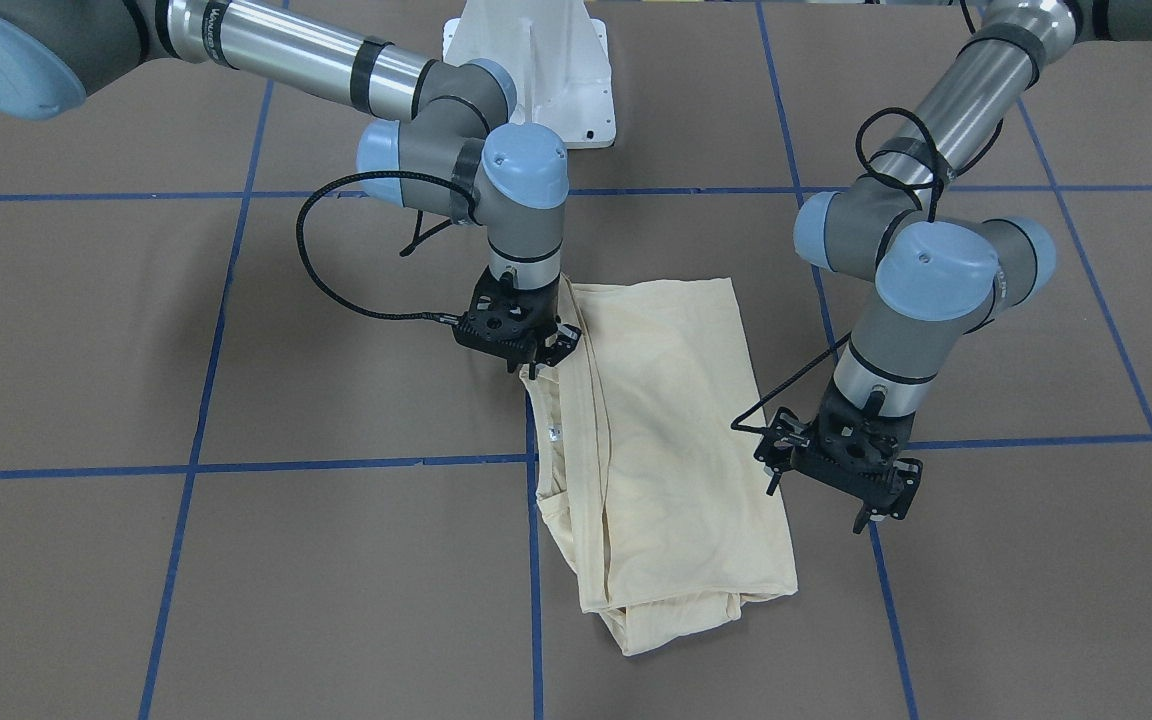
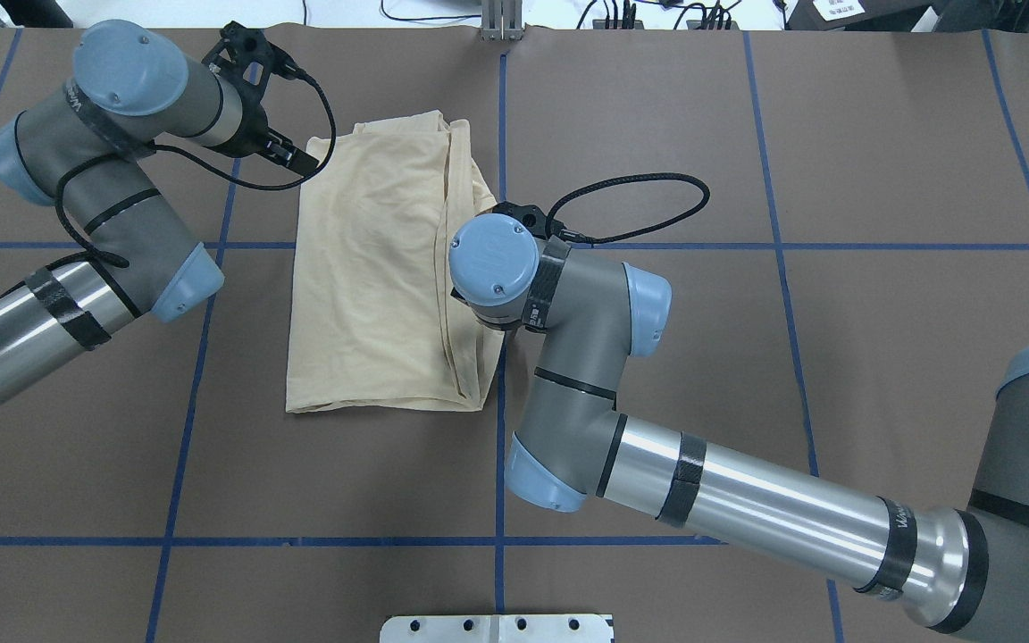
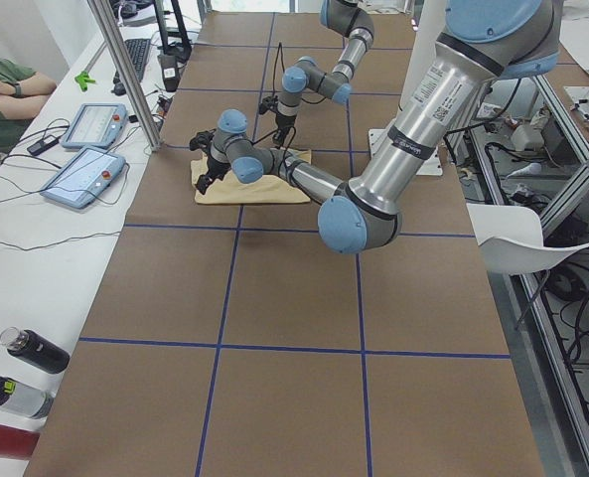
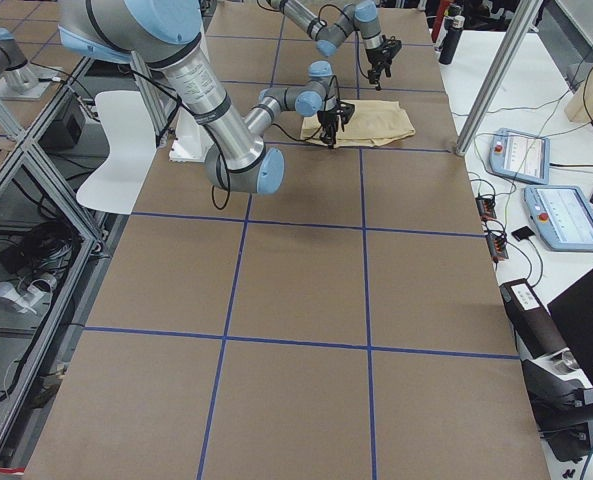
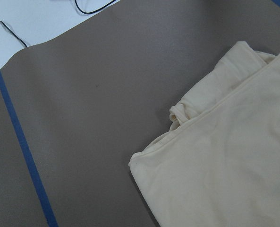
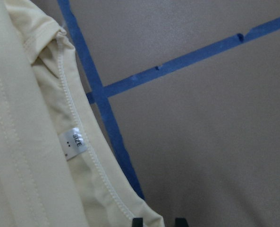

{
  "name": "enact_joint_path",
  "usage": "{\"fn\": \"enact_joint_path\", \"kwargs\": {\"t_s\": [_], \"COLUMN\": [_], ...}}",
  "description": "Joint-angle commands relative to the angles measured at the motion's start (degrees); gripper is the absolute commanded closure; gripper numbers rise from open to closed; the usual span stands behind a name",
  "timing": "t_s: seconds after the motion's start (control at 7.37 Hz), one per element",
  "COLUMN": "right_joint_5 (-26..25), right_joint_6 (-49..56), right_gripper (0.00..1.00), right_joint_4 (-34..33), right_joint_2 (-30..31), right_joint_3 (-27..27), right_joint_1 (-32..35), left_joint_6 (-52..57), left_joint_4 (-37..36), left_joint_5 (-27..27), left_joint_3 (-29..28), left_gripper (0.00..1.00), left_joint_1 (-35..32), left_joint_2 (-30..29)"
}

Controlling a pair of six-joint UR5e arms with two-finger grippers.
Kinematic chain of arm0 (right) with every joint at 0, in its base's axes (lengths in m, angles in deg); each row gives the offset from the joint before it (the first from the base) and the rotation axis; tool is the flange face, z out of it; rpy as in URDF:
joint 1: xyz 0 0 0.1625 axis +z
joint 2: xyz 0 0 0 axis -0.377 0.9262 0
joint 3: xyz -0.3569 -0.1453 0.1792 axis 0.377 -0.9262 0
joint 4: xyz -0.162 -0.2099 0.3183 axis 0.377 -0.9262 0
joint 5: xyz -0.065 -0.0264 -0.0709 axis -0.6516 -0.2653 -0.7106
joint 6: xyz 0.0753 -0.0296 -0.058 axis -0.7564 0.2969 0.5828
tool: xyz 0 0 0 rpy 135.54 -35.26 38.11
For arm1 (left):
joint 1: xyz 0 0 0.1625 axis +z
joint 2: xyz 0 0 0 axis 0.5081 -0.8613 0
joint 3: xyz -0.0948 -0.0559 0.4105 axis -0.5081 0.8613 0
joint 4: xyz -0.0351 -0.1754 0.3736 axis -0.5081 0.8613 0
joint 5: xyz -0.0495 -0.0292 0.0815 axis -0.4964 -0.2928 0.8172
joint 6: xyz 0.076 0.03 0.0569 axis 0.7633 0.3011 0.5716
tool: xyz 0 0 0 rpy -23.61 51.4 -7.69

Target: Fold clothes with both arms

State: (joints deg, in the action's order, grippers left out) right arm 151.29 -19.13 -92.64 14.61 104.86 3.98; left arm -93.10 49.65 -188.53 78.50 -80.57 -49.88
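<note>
One folded shirt (image 1: 676,440) on bench (image 1: 236,350). Of two hands, left hand (image 1: 814,506) gapes empty; right hand (image 1: 550,358) at shirt edge, grip unclear.

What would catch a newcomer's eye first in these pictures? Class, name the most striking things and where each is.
The pale cream-yellow thin-fabric T-shirt stands out, folded into a long rectangle in the middle of the brown table gridded with blue tape. The black right gripper sits low at the shirt's neck-label edge, while the black left gripper hangs open beside the opposite edge, clear of the cloth.
</note>
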Motion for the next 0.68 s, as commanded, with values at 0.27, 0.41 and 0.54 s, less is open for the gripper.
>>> {"fn": "enact_joint_path", "kwargs": {"t_s": [0.27,0.41,0.54], "right_joint_5": [-2.19,-2.19,-2.10], "right_joint_6": [-0.54,-0.46,-0.37], "right_gripper": [1.00,1.00,1.00], "right_joint_4": [0.05,0.05,-0.12], "right_joint_2": [-0.35,-0.26,0.09], "right_joint_3": [0.03,0.46,1.25], "right_joint_1": [-1.43,-1.34,-1.34], "left_joint_6": [0.00,0.00,0.00], "left_joint_4": [-0.09,-0.09,0.00], "left_joint_5": [0.00,0.00,0.00], "left_joint_3": [1.10,1.10,1.10], "left_gripper": [0.00,0.00,0.00], "left_joint_1": [0.02,0.02,0.11], "left_joint_2": [0.85,0.85,0.85]}}
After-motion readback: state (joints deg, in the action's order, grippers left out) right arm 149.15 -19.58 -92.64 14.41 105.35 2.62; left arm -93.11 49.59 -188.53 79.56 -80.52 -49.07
